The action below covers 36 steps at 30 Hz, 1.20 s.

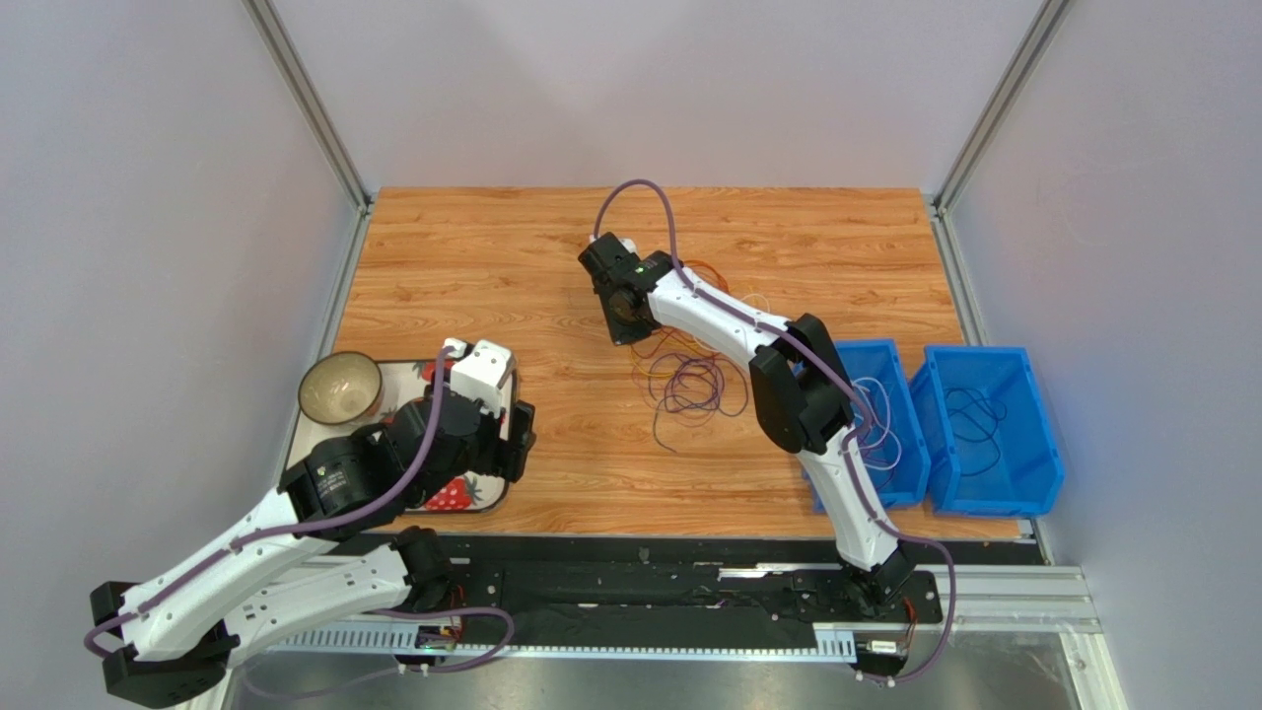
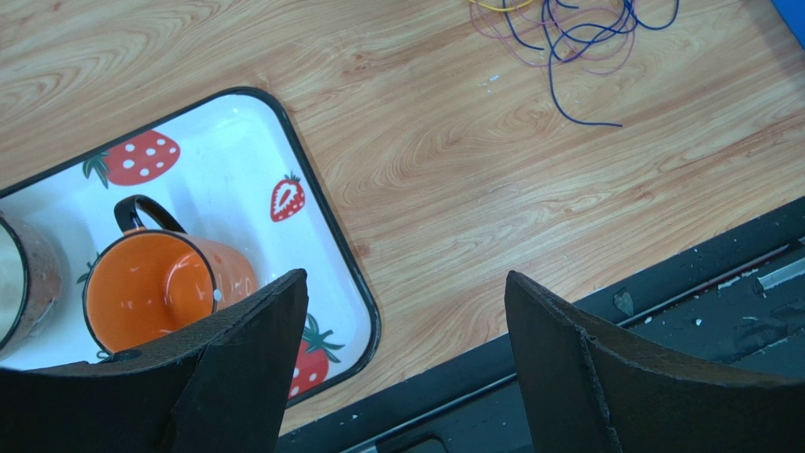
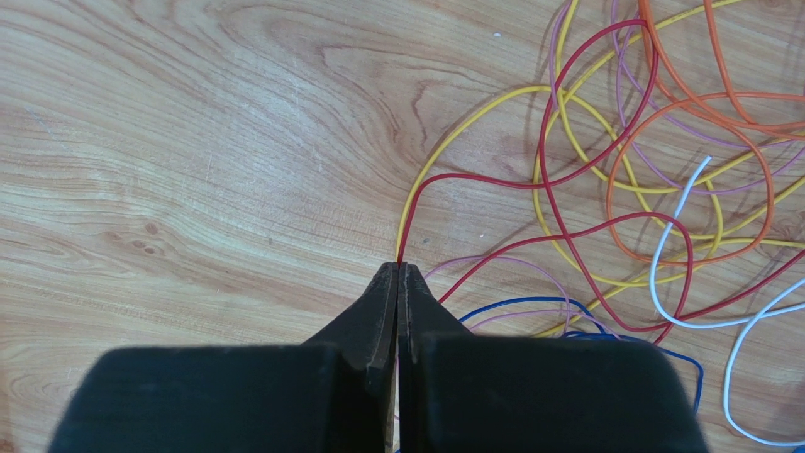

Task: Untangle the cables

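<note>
– Two grippers to cover; how does the nearer one stand?
– The left gripper [image 2: 404, 276] hangs by the near edge of the table [image 1: 489, 252]. Its jaws are spread wide with nothing between them. One finger is over the corner of a strawberry-print tray [image 2: 327, 203], the other over bare wood.
– What sits in the tray?
– An orange mug [image 2: 156, 293] with a black handle, upright, and a bowl [image 1: 341, 388] beside it.
– And on the right side?
– Two blue bins [image 1: 867, 352] stand side by side at the near right of the table. Thin wires lie in each, dark ones in the right-hand bin and pale ones in the other.
– Where are the cables themselves?
– The cables [image 1: 689, 385] lie loose on the wood at mid-table, between tray and bins. They are overlapping loops, purple and blue nearer, then red, yellow, orange and white farther back.
– And the other gripper?
– The right gripper [image 3: 398, 269] is down at the left side of that heap, jaws pressed together. A red cable [image 3: 463, 175] and a yellow cable [image 3: 453, 132] run right into the tips, so it pinches them there. Both arc away into the tangle.
</note>
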Each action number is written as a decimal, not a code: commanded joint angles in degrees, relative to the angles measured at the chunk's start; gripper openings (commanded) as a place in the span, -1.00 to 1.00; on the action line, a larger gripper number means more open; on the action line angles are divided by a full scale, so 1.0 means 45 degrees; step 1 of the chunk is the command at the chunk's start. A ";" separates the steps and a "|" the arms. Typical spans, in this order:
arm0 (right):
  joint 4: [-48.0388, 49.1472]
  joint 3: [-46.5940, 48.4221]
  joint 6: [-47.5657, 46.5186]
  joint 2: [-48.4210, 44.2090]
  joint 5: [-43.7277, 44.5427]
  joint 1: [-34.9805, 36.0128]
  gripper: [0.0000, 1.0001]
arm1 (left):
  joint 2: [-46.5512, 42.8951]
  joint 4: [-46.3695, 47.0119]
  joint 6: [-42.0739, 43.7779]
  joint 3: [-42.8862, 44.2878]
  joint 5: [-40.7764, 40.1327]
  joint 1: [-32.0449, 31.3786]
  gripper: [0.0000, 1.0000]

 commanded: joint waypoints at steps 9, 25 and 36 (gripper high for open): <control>0.0174 -0.0116 -0.0189 -0.3472 0.0135 0.0004 -1.00 | -0.0090 0.0029 -0.0152 0.0053 -0.0165 0.0057 0.67; 0.0390 0.0273 0.0553 -0.9255 -0.1368 0.0023 -1.00 | 0.2109 0.8168 0.1681 -0.0005 0.2196 0.0057 0.68; 0.0175 0.0703 0.0729 -1.1053 -0.1760 0.0023 -1.00 | 0.7169 1.3174 0.2018 0.1517 0.3704 0.0018 0.60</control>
